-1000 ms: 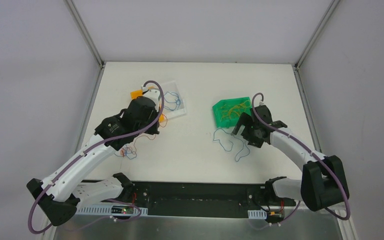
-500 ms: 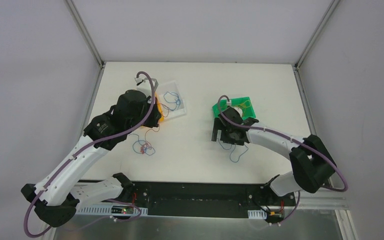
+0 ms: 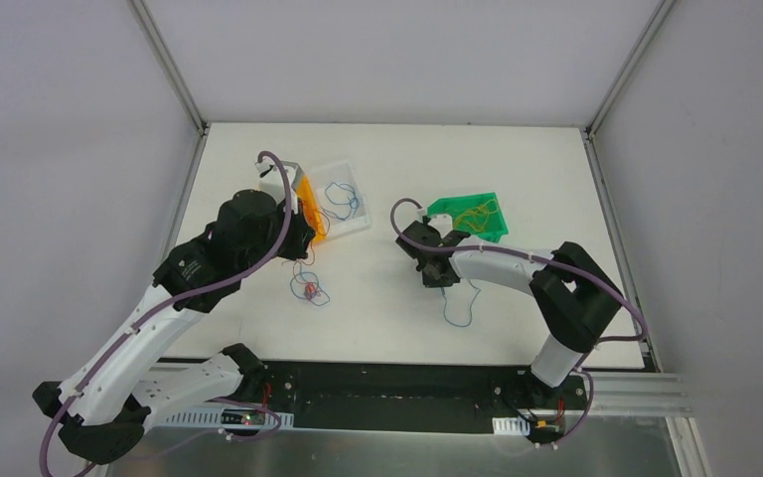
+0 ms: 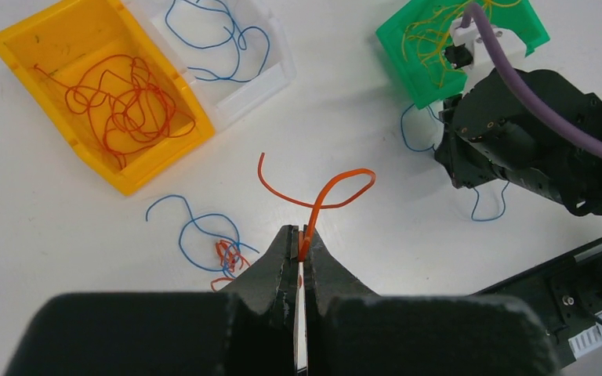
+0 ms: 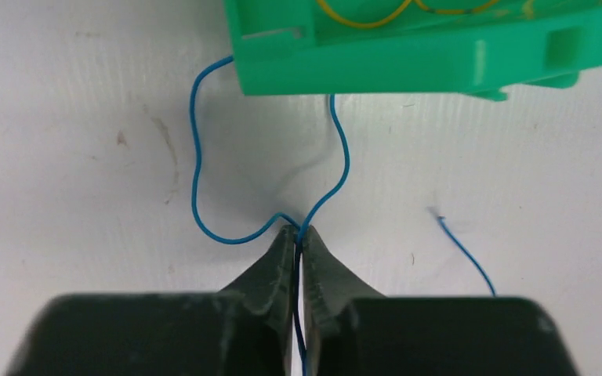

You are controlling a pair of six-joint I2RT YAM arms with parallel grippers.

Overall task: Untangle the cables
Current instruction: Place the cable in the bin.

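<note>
- Sorting looks well advanced: the orange bin (image 4: 153,166) by the far-left corner of the worktop holds a mass of red-orange strands, the clear bin (image 4: 276,72) touching it holds blue ones, and the green bin (image 5: 407,63), right of centre toward the far edge, holds yellow ones.
- The left gripper (image 4: 301,235) is clamped on 1 orange strand (image 4: 325,192), held clear above the worktop, its free end curling into a loop.
- The right gripper (image 5: 299,235) is pinched shut on a blue strand (image 5: 194,157) lying just beside the green bin, 1 end running under it.
- Left to do, in my judgement: drop these 2 strands into matching bins, then separate the small blue-and-red clump (image 4: 218,254) lying left of centre, nearer the near edge.
</note>
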